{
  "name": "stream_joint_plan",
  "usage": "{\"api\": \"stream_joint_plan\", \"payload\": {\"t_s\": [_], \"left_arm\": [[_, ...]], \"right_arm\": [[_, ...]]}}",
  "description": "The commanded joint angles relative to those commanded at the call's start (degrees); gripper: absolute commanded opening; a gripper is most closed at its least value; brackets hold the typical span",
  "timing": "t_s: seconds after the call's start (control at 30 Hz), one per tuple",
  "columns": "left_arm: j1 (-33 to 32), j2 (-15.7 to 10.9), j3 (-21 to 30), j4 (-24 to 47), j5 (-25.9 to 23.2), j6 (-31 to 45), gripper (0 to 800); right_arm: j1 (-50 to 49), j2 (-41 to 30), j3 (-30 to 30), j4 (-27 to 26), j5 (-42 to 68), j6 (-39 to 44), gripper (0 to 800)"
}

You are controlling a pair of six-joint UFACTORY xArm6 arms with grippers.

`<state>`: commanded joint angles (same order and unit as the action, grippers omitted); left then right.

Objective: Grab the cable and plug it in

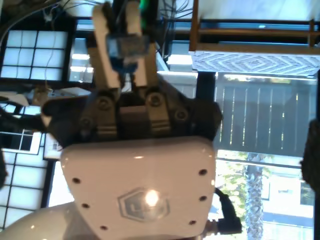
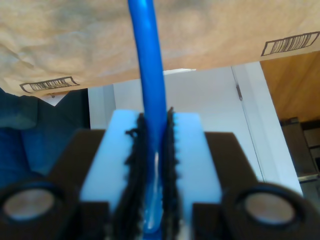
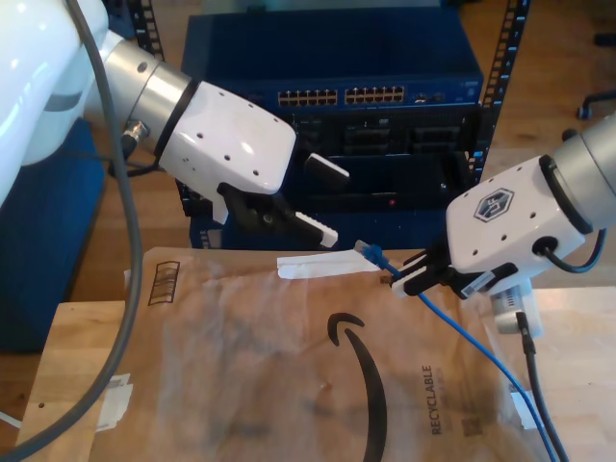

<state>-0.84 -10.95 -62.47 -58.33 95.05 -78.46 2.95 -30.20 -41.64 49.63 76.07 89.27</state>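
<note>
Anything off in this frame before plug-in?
Nothing looks damaged. My second gripper clamps the cable on the cord, behind the plug, so the plug sticks out free and tilted, not lined up with the switch ports. The brown paper mailer is wrinkled.

Exterior camera facing rack (wrist cameras close)

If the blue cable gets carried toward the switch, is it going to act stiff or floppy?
Probably floppy along its length: the cable droops away from my second gripper across the paper mailer. The short stub out to the plug holds itself out, so it is likely stiff enough to aim. Ridged pads pinch it, so slipping seems unlikely.
</note>
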Motion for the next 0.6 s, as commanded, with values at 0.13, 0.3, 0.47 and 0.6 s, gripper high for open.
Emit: {"api": "stream_joint_plan", "payload": {"t_s": [0.13,0.3,0.47,0.6], "left_arm": [[0.0,1.1,0.0,0.0,0.8,-4.8,791],[0.0,2.4,0.1,0.1,2.4,-7.6,769],[0.1,2.9,0.3,0.1,3.3,-7.6,767],[0.1,2.9,0.5,0.1,3.3,-6.9,690]], "right_arm": [[0.1,0.1,-0.8,0.0,0.0,-0.2,12],[0.4,0.2,-2.0,0.0,0.0,-0.3,12],[0.5,0.3,-2.5,0.8,0.0,-0.3,12],[0.6,0.4,-2.6,0.9,0.0,-0.4,12]]}}
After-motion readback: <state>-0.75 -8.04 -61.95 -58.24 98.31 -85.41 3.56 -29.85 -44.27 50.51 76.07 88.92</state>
